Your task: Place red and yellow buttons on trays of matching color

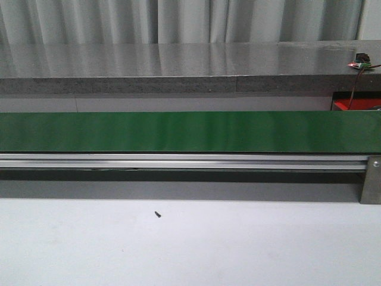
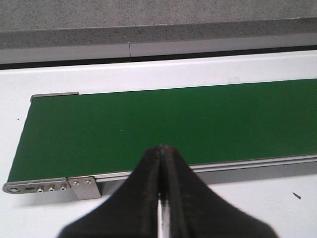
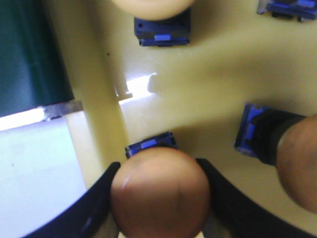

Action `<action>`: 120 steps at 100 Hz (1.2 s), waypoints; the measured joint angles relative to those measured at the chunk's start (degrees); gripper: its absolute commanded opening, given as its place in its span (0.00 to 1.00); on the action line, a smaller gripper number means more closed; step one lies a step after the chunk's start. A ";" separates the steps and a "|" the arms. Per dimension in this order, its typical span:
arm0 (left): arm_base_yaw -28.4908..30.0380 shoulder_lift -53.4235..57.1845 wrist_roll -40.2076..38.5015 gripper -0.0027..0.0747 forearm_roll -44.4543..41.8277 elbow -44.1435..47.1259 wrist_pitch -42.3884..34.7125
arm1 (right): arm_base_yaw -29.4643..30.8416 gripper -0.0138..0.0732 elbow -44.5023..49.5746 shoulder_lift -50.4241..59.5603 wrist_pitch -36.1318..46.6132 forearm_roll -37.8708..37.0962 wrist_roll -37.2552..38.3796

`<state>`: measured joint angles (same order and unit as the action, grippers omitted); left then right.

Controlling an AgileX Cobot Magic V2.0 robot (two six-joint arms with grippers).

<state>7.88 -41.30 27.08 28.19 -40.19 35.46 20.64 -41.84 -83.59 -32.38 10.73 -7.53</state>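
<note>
We're seeing even, soft light out front, faint sheen on the green belt. Right wrist view is blurring badly up close, yellow-tinted, with glare blowing out one patch.

Left hand matte black, tapered fingers, right hand black

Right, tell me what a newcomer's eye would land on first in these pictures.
The long green conveyor belt runs bare across the front view, with a tiny dark screw alone on the white table before it. In the right wrist view, the right gripper is closed around a round-capped button with a blue base, over a pale yellow tray holding more blue-based buttons. The left gripper is pressed shut over the belt's near edge.
</note>
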 measured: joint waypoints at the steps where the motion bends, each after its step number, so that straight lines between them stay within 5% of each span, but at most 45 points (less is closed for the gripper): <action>1: 0.00 0.00 0.00 0.01 0.00 0.00 0.00 | 0.00 0.51 0.00 0.00 0.00 0.00 0.10; 12: 0.00 0.00 0.00 0.01 0.00 0.00 -0.04 | 0.00 0.77 0.00 0.00 0.00 0.00 0.09; 25: 0.00 0.00 0.11 0.01 0.00 0.00 -0.04 | 0.00 0.76 0.00 0.00 0.00 0.00 0.51; 61: 0.00 0.00 0.11 0.01 0.00 0.00 -0.04 | 0.00 0.52 0.00 8.78 -0.55 0.00 1.55; 90: 0.00 0.00 0.11 0.01 0.10 0.00 -0.04 | -3.87 0.02 0.22 17.77 -0.55 -0.09 1.68; 120: 0.00 0.00 0.11 0.01 0.10 0.00 -0.04 | -9.31 0.02 0.33 19.79 0.51 -0.22 1.68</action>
<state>7.88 -41.30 27.18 28.29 -40.19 35.42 11.33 -41.51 -63.80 -31.88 10.51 -5.85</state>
